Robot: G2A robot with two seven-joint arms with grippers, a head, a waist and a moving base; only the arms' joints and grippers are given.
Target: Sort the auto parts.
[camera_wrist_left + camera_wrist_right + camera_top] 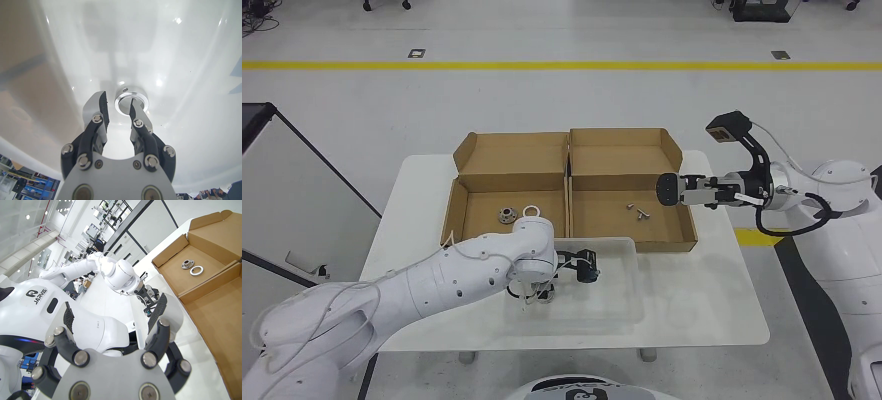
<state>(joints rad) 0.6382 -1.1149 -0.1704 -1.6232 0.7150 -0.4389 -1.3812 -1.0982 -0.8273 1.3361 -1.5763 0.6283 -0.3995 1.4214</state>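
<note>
Top view, then wrists: ring in tray

Top view: left gripper inside the tray, right gripper beyond its far right corner. Left wrist view: fingers apart, straddling the ring's wall on the tray floor. Right wrist view: fingers spread wide.

We are looking at a robotics lab set up in an industrial hall.

Across the top of the top view a yellow lane line is running over a grey sealed floor. A white work table is carrying open cardboard boxes, one holding a machined ring. In the upper left of the right wrist view a high ceiling is carrying lamps and red pipes, and equipment racks are standing farther back. We are also seeing blue storage bins at the left wrist view's lower left.
</note>
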